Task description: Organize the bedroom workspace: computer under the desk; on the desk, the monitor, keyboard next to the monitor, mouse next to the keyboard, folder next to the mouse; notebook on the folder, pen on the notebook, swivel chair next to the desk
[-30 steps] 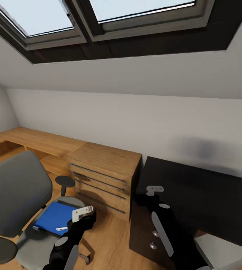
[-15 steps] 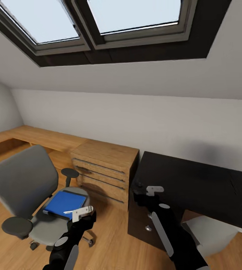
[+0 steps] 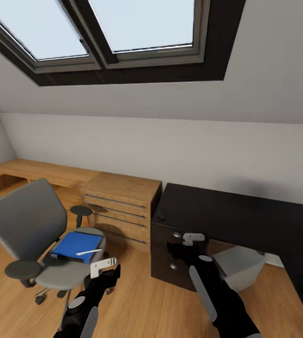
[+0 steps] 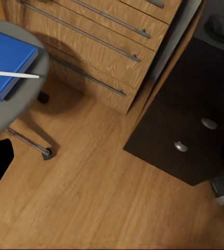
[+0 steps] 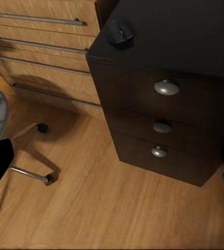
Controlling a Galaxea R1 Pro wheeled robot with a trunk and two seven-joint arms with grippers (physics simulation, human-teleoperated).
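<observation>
The swivel chair (image 3: 27, 225) stands at the left on the wood floor, apart from the desk (image 3: 226, 213). The blue folder (image 3: 75, 244) (image 4: 5, 60) lies on its seat, with the white pen (image 3: 88, 252) (image 4: 15, 75) on top. A dark mouse (image 3: 161, 216) (image 5: 120, 32) (image 4: 220, 25) rests on the desk's near corner. Under the desk sits the light grey computer (image 3: 239, 265). My left gripper (image 3: 103, 266) and right gripper (image 3: 192, 238) hover empty and open over the floor between chair and desk. Monitor, keyboard and notebook are out of view.
A light-wood chest of drawers (image 3: 120, 204) (image 4: 101, 47) stands between the chair and the desk's dark drawers (image 3: 174, 256) (image 5: 164, 120). A low wooden bench (image 3: 34, 171) runs along the wall under the sloped ceiling and skylights (image 3: 123, 28). Wood floor (image 3: 146, 305) lies ahead.
The whole view has drawn back and swung, so chair, chest and desk look farther off and more of the computer shows under the desk. Both arms keep their pose.
</observation>
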